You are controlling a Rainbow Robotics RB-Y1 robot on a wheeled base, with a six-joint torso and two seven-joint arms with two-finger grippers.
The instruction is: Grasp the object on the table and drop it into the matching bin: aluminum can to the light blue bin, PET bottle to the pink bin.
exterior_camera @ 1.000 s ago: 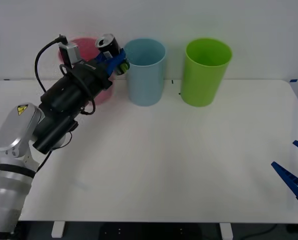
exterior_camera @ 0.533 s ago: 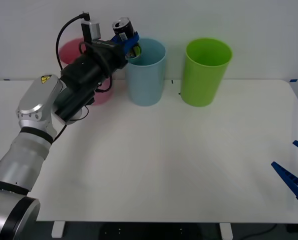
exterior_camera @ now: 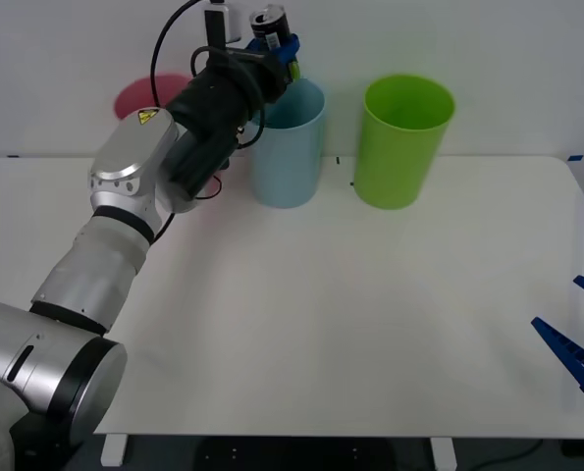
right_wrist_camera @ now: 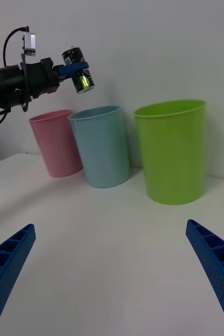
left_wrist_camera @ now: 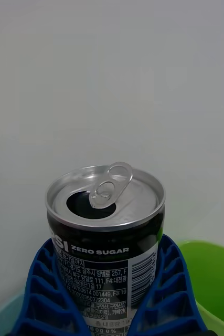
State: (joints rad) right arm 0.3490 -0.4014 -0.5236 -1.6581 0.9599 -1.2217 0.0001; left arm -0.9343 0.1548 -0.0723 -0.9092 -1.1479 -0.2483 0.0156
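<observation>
Left pincer grips the aluminum can above the light blue bin; next, release. Right pincer idles, released.

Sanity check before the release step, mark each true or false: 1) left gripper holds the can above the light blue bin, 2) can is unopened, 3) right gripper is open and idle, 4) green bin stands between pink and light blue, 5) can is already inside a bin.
1) True: the left gripper holds the aluminum can over the light blue bin.
2) False: the tab is lifted and the mouth is open.
3) True: the right gripper hovers open near the table edge.
4) False: the light blue bin stands between the pink bin and the green bin.
5) False: it is held in the fingers, above the rim.
</observation>
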